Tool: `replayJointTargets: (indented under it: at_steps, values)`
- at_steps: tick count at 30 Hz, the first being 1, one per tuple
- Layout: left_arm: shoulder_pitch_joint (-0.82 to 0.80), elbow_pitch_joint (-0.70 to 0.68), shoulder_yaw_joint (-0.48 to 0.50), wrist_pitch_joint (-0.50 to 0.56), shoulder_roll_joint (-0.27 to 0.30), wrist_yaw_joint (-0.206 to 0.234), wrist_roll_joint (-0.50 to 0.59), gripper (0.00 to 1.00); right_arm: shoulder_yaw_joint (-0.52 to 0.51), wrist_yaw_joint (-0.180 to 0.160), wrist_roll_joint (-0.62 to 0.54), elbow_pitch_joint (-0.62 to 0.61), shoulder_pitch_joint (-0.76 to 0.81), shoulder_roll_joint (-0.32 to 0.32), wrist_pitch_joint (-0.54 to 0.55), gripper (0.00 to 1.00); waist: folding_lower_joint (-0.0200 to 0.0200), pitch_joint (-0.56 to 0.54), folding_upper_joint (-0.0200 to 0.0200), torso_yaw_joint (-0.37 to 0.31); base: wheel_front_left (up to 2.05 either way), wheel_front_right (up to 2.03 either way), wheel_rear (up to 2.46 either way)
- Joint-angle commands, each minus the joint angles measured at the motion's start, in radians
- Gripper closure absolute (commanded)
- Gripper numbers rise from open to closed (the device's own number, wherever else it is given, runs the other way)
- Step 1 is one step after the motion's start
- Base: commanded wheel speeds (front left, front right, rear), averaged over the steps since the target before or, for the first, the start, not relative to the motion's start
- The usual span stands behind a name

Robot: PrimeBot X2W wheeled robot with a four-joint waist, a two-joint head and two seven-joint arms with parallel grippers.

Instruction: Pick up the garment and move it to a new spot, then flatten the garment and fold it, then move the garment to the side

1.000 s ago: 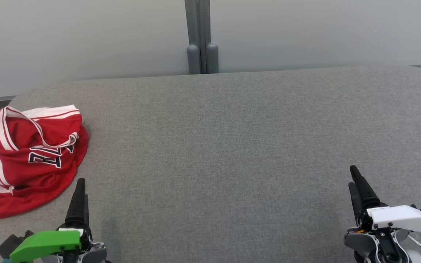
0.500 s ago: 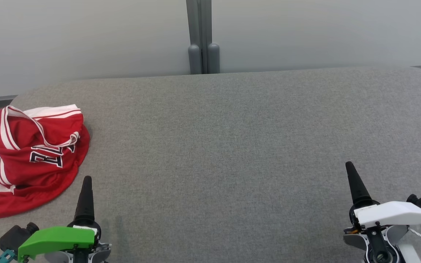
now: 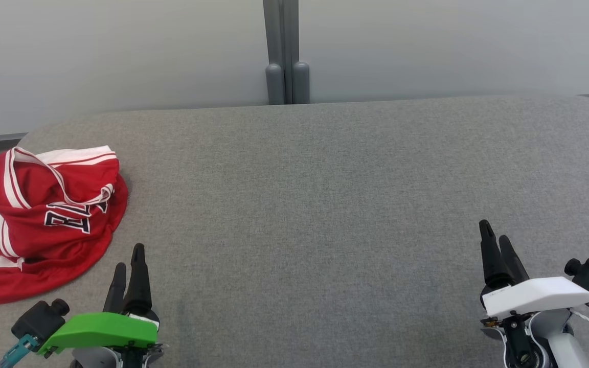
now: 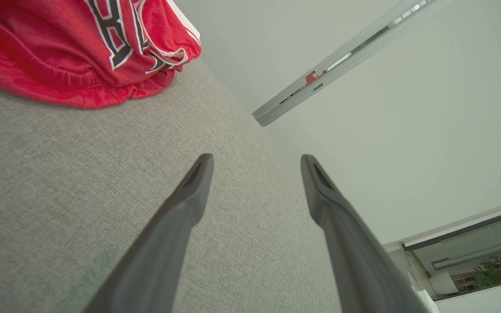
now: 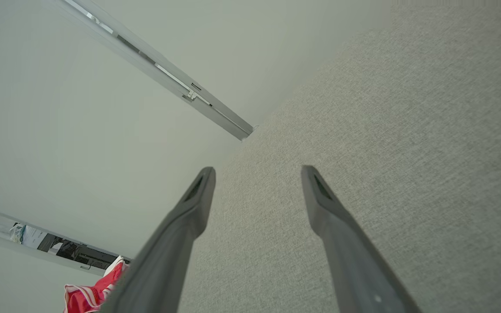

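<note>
**Garment not yet taken; both sets of fingers spread and empty**

Garment lies crumpled at the left edge of the table, and part of it appears to hang past that edge. My left fingers stand apart, holding nothing, just beside its near hem. My right fingers are likewise apart and empty, near the right edge.

Risk noted: pinching a single loose fold could let the overhanging part pull the garment off the table. Gathering several layers would hamper flattening.

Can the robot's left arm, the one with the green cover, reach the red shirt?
Probably yes. The left gripper is open and sits close to the red shirt, with bare grey surface between them and nothing blocking the way.
</note>
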Motion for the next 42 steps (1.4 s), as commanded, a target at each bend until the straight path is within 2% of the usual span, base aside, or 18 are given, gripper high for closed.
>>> replayJointTargets:
  at_steps: [1, 20, 42]
  values:
    - [-0.014, -0.013, -0.005, -0.009, 0.007, 0.002, 0.037, 0.00, 0.001, 0.000, -0.039, -0.016, -0.023, -0.007, -0.011, 0.00, 0.0000, -0.001, 0.0000, 0.001, 0.00, 0.00, 0.00]
    - [-0.029, -0.021, -0.046, -0.065, 0.009, -0.005, 0.301, 0.00, 0.017, 0.000, -0.293, -0.006, -0.024, -0.009, -0.067, 0.00, 0.0000, 0.000, 0.0000, 0.008, 0.00, 0.00, 0.00]
    - [-0.039, -0.005, -0.085, -0.118, 0.011, 0.008, 0.494, 0.00, 0.015, 0.000, -0.502, 0.024, -0.021, -0.010, -0.121, 0.00, 0.0000, -0.001, 0.0000, 0.017, 0.00, 0.00, 0.00]
